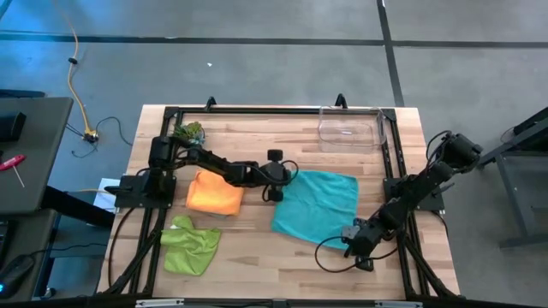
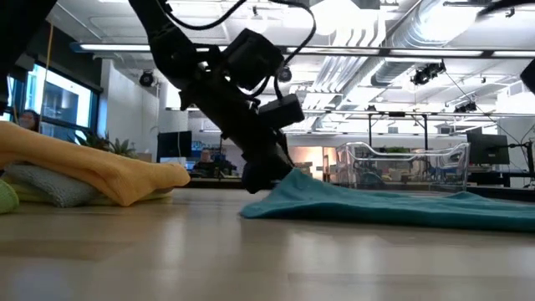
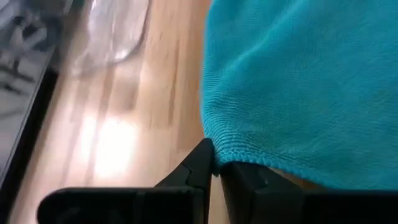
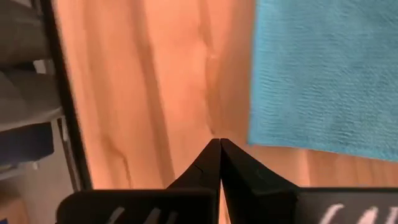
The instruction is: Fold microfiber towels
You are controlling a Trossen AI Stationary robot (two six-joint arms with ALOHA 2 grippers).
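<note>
The teal towel [image 1: 317, 207] lies spread in the middle of the counter [image 1: 257, 257], flat except for one corner. That corner, on the side toward the left arm, is raised a little, because the left claw [image 3: 216, 167] is clamped on its hem; in the left wrist view the two fingers press together with the teal edge between them, and the low view shows the cloth rising to a small peak there. The right claw [image 4: 219, 144] rests at the near right side of the counter, just beside the towel's near edge but not touching it, with its fingers together and nothing between them. The orange towel [image 1: 214, 194] sits already folded on the left side, near the left arm, and the lime green towel [image 1: 190, 245] lies crumpled closer to the front edge. A clear plastic bin [image 1: 349, 128] stands at the far side. I judge that the step in hand is the first fold of the teal towel, at its very beginning. The next move probably calls for carrying the held corner up and across to the opposite edge, and the right claw may need to take the other corner so the fold stays even.
</note>
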